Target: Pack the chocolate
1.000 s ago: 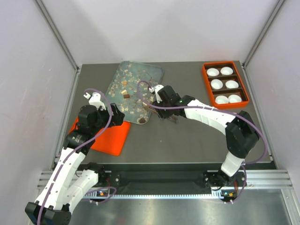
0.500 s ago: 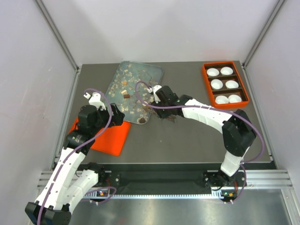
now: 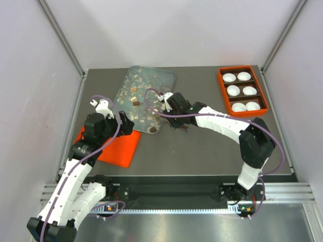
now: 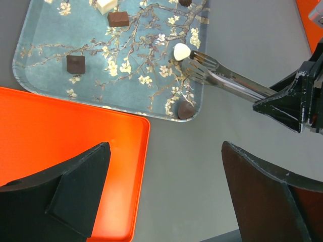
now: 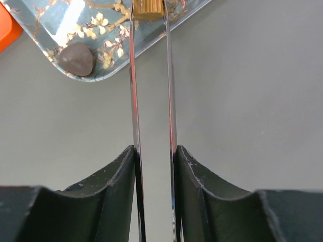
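Tan chocolate [image 5: 148, 7] between tongs [image 4: 229, 82], right-wrist only

A grey table [image 3: 202, 151] sits between plain white walls [image 3: 176, 30], with slanting aluminium posts [image 3: 60, 35] at its back corners and a ribbed metal rail [image 3: 282, 191] along the near edge, under even light.

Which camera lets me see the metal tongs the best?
The left wrist view. There the tongs lie sideways on, so you see their forked tips over the flowery tray and their shiny arms. The right wrist view shows only two thin edges held in the right tool. In the top view they are tiny and blurry.
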Controlling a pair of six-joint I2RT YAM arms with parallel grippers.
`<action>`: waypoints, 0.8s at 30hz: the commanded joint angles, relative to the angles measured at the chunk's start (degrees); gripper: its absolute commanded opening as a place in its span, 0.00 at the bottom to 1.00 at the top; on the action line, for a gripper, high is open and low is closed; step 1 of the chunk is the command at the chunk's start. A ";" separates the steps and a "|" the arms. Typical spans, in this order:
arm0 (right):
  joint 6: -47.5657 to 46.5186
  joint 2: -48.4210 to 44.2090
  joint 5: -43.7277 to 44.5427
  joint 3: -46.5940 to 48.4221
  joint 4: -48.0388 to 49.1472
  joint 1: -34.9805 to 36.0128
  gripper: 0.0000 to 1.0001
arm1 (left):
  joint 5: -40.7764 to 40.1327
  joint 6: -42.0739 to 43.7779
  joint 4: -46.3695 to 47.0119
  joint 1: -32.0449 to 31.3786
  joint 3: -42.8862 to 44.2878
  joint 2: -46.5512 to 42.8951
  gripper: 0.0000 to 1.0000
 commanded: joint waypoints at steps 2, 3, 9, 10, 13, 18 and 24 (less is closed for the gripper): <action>0.23 -3.10 0.15 5.20 -2.51 1.09 0.31 | 0.15 0.60 1.09 -0.23 1.10 -0.52 0.96; 0.23 -3.80 0.06 5.38 -2.86 1.18 0.31 | 0.16 0.60 1.09 -0.14 1.10 -0.60 0.96; 0.67 -8.11 -0.03 6.26 -4.53 0.91 0.29 | 0.51 0.43 1.18 -0.23 1.01 -0.60 0.96; 0.67 -8.81 -0.20 6.52 -4.79 0.83 0.29 | 0.59 0.34 1.09 -0.23 0.92 -0.78 0.96; 0.84 -9.61 0.32 6.88 -5.15 0.56 0.29 | 0.51 0.34 1.00 -0.23 0.92 -0.96 0.96; 0.67 -11.98 2.43 6.88 -6.11 -0.75 0.28 | 0.95 -0.19 0.65 -0.23 0.49 -1.66 0.96; 0.41 -16.55 3.49 4.86 -7.61 -12.24 0.28 | 1.48 -0.54 0.74 -0.49 0.05 -1.84 0.96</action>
